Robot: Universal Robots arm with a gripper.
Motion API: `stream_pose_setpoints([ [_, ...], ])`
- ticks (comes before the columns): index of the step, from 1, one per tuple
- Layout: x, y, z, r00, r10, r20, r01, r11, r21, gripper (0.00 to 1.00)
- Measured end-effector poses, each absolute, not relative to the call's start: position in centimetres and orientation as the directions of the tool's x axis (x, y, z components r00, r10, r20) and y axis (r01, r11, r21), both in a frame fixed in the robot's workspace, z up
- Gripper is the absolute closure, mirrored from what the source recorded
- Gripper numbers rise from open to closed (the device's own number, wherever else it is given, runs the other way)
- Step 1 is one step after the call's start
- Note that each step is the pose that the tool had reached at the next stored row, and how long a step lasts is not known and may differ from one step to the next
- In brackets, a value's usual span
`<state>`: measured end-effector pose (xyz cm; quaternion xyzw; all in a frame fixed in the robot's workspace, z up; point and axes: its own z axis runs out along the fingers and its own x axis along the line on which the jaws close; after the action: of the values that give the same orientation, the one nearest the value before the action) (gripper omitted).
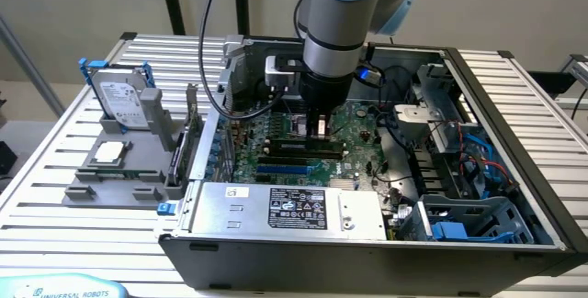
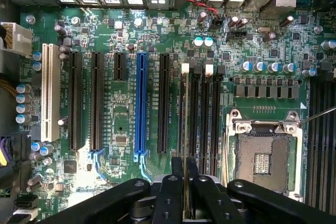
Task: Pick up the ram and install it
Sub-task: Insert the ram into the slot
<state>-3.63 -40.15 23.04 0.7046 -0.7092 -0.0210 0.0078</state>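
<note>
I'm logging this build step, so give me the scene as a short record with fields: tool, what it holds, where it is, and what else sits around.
tool: shut on the ram, a thin stick seen edge-on between the fingers
position: inside the open computer case, over the motherboard, above the black memory slots
processor socket: open, no chip in it
outside the case: hard drive in a blue frame and processor chip on a grey holder, at the exterior view's left

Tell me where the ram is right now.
The ram sits edge-on in the shut gripper, directly above the black memory slots beside the processor socket.
</note>
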Motion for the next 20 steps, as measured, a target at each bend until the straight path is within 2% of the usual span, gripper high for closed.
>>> stream_pose_setpoints([
  [20,-3.59,-40.15,22.65,-0.011,-1.0,-0.018,-0.999,0.01,0.041,0.86],
])
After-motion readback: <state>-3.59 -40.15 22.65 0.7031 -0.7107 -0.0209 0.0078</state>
